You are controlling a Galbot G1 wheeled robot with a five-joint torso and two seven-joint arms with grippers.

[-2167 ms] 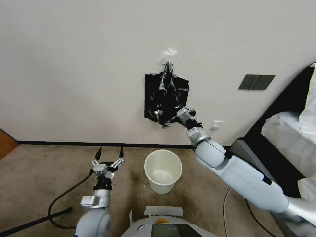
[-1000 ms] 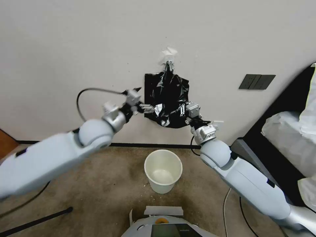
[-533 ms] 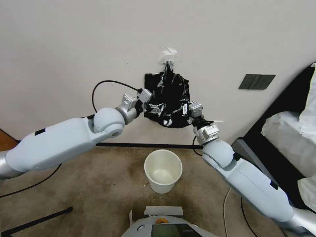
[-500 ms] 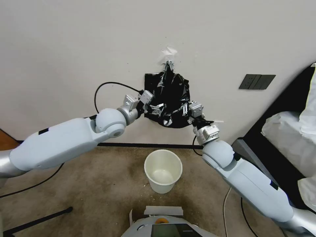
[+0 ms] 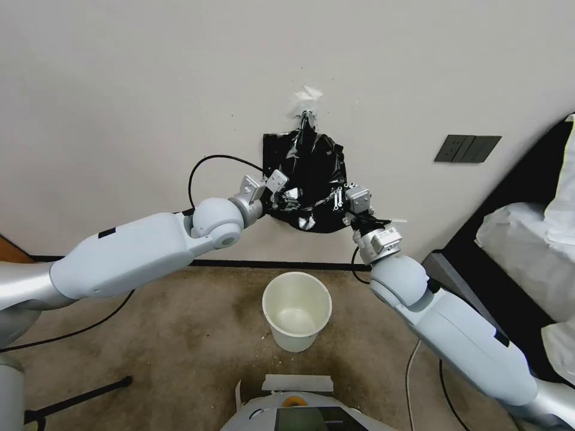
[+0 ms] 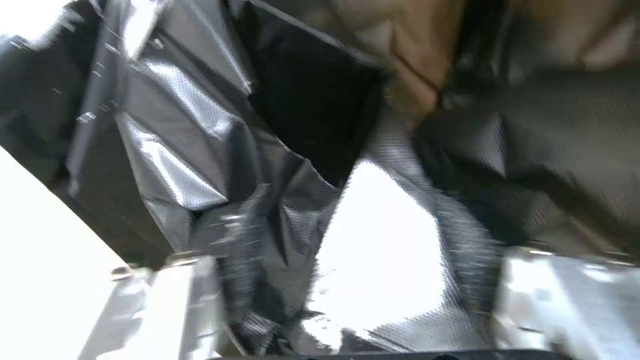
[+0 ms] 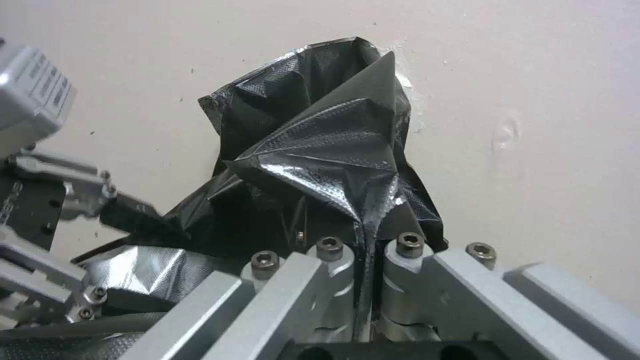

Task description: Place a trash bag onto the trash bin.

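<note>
Trash bag (image 5: 308, 173) is hanging from the wall hook (image 5: 306, 115) above the trash bin (image 5: 297, 310) while your right gripper (image 7: 365, 280) is pinching its film and your left gripper (image 5: 281, 193) is reaching in with jaws spread, so unhooking and lining are remaining.
</note>
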